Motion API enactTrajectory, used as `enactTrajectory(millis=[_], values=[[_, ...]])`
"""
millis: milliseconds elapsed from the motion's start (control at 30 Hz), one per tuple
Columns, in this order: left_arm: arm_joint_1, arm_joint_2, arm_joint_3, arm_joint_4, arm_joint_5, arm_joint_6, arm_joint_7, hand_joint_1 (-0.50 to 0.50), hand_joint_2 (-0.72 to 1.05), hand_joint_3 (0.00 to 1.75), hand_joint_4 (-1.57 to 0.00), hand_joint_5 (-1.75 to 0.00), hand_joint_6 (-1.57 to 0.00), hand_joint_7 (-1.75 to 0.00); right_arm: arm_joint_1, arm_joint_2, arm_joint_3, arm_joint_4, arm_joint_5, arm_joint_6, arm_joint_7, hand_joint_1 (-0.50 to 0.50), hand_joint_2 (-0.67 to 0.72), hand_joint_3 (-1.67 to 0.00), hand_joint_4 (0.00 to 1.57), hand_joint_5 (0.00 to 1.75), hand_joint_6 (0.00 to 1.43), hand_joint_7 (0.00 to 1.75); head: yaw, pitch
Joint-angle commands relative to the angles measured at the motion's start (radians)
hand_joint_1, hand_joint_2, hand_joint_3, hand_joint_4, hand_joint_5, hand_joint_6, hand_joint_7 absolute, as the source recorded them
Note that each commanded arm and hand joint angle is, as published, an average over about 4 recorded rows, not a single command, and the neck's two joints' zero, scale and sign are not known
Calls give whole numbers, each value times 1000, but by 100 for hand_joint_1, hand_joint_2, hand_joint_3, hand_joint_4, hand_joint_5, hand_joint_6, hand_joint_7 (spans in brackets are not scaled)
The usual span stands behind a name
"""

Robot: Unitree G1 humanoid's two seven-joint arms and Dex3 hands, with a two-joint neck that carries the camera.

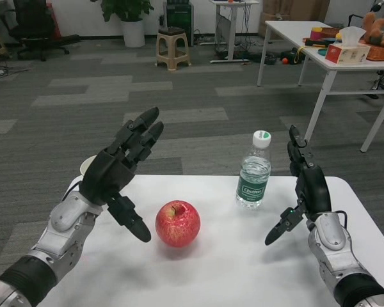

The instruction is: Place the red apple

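So right in front of me the red apple (pixel 177 223) sits on the white table (pixel 243 268), a bit left of the middle and about halfway back on the part of the table I can see. It's upright, stem dimple facing up and tipped slightly toward me; it's pretty much round, so there's no real long axis to speak of. My left hand (pixel 118 176) hangs just left of it, released, fingers spread and stretched up and away, with the thumb pointing down toward the apple but not touching it. My right hand (pixel 304 192) is over on the right side of the table, also released and holding nothing, fingers pointing away from me and the thumb sticking out to the left. Between that hand and the apple, a little further back, a clear water bottle (pixel 254 171) stands upright with a white cap and a green label. Past the table edge it's all grey patterned carpet (pixel 198 96). Further back there's a beige plastic stool (pixel 173 48), a potted plant (pixel 129 19), a black office chair (pixel 35 25), and off to the right another white table (pixel 320 51) with a tissue box (pixel 347 48) on it.
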Motion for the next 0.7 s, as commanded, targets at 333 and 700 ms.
enactTrajectory(millis=[333, 700], values=[[34, 74, 146, -208, 5, 117, -19, -50, -10, 0, 0, 0, 0, -28, 15, -19, -10, -49, 6, 2, -2, -25, 72, 0, 0, 0, 0, 0, -13, 56], [12, 91, 150, -212, 4, 128, -26, -50, -10, 0, 0, 0, 0, -28, 24, -18, -26, -76, 6, 2, -1, -25, 72, 0, 0, 0, 0, 0, -14, 71]])
